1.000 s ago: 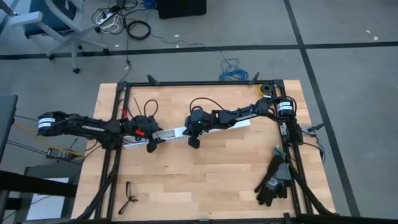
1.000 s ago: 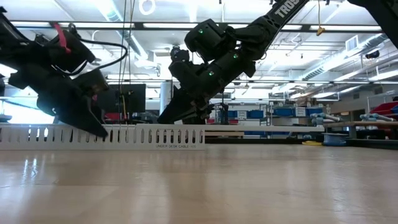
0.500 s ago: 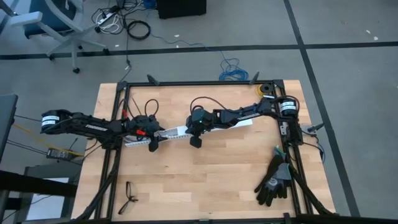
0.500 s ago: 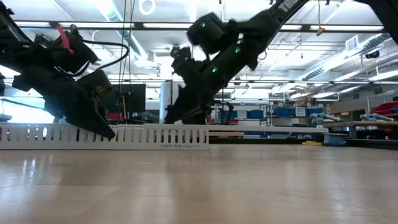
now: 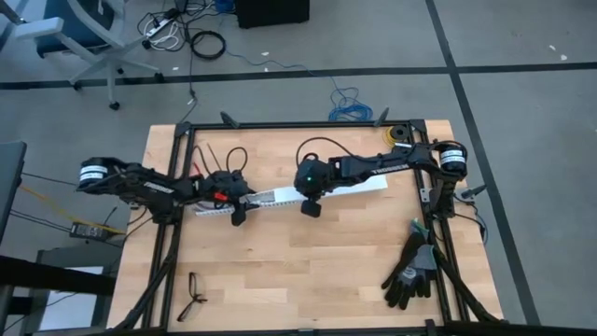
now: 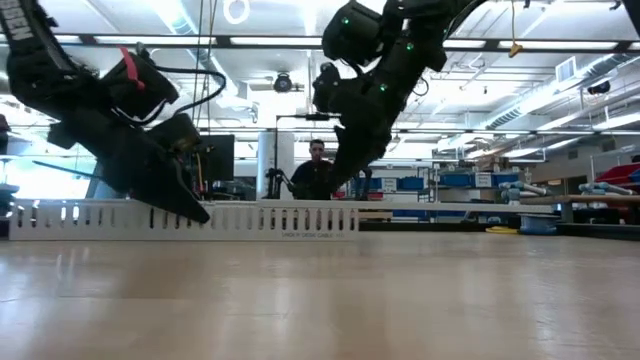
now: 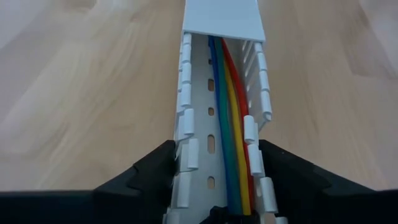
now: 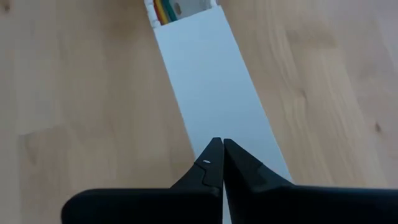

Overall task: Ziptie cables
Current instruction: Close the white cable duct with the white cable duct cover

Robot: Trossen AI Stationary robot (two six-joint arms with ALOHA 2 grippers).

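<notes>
At the centre of the desk (image 5: 308,252) in the high view, the white slotted channel (image 5: 280,197) holds the cables (image 7: 229,130); the left pincer (image 7: 214,180) grasps the channel's open end, apparently by both side walls; the right pincer (image 8: 217,163), clenched with fingertips together, hovers above the channel's cover (image 8: 214,93).

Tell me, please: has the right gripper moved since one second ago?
Yes. In the high view the right gripper has slid along the white channel, toward the table frame's right side. Its fingers are shut above the white cover.
</notes>
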